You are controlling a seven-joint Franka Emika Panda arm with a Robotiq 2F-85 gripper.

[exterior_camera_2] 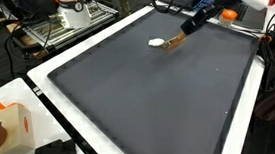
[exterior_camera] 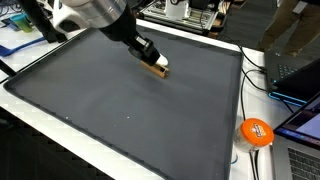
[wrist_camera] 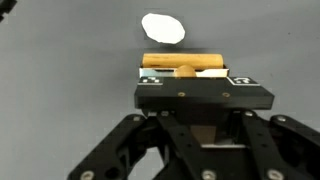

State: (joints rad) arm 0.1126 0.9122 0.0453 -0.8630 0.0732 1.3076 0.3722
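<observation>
the wooden roller's handle sits between your claw's fingers, and the claw (wrist_camera: 190, 74) is clamped on it. in the wrist view the roller lies beyond the fingertips, and both finger pads (wrist_camera: 150, 78) press on its handle. in an exterior view the roller (exterior_camera: 161, 69) is low over the mat, under the gripper's tip (exterior_camera: 154, 62). whether its underside touches the mat you cannot tell from here.

just beyond the roller lies a small white oval thing (wrist_camera: 163, 28), flat on the mat. the wrist view shows a strip of mat between the two. in an exterior view the white oval (exterior_camera_2: 157, 43) seems to meet the end of the roller (exterior_camera_2: 176, 35), so contact stays unsure.

both rest within the big dark mat (exterior_camera: 120, 120), which has a dark raised border like a shallow tray. they are near its middle, well away from its edges.

your arm (exterior_camera: 95, 12) comes in from above and slants down, so the gripper is tilted rather than vertical.

outside the mat, an orange round object (exterior_camera: 256, 131) sits on the white table beside a cable. in an exterior view an orange-and-white box (exterior_camera_2: 13, 126) and a small black object (exterior_camera_2: 56, 150) stand off the near corner. none of these lies near the claw.
</observation>
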